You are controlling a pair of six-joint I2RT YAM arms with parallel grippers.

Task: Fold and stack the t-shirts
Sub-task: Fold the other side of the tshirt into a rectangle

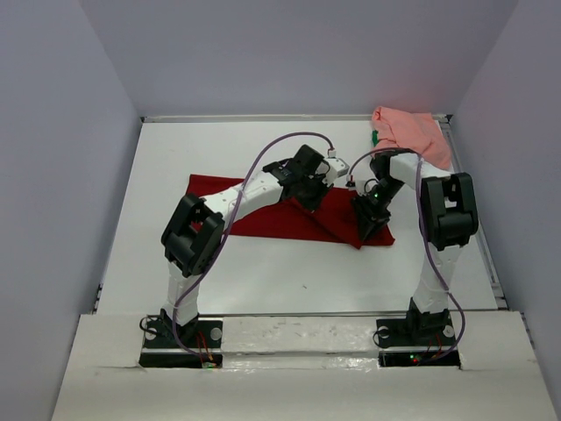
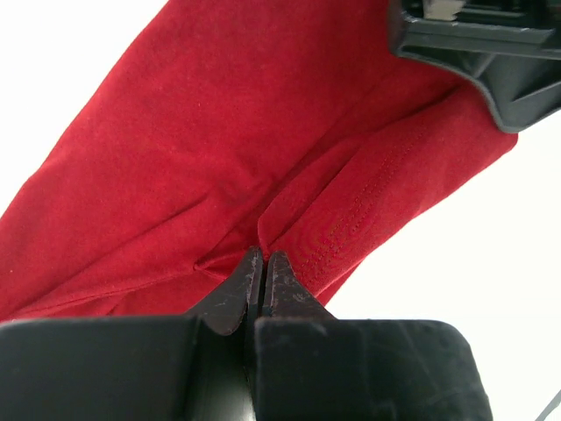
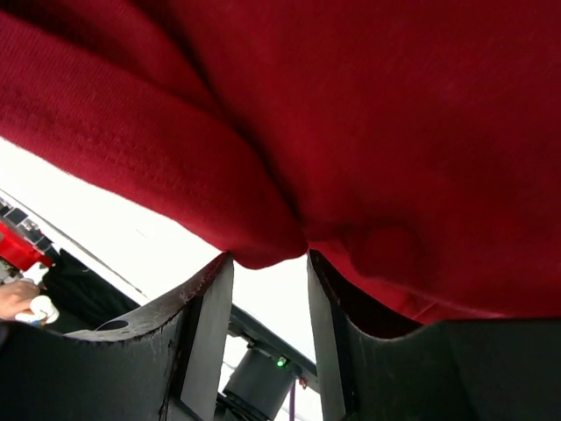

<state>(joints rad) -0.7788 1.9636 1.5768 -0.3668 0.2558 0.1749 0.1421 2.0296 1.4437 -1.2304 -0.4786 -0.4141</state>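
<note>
A dark red t-shirt [image 1: 263, 219] lies spread across the middle of the table. Its right part is folded into a flap. My left gripper [image 1: 308, 195] reaches over it and is shut on a pinched fold of the red cloth [image 2: 351, 210], its jaws [image 2: 265, 260] pressed together. My right gripper [image 1: 364, 224] sits at the shirt's right end. In the right wrist view its fingers [image 3: 210, 298] stand apart, and a bulge of the red shirt [image 3: 351, 132] rests over the tips without being squeezed. A salmon pink t-shirt [image 1: 412, 133] lies crumpled in the back right corner, with a bit of green fabric [image 1: 374, 138] beside it.
The white table [image 1: 263, 281] is enclosed by grey walls at the back and on both sides. Both arm bases [image 1: 180, 338] are bolted at the near edge. Purple cables loop above the arms. My right gripper's body [image 2: 473, 53] shows at the top right of the left wrist view.
</note>
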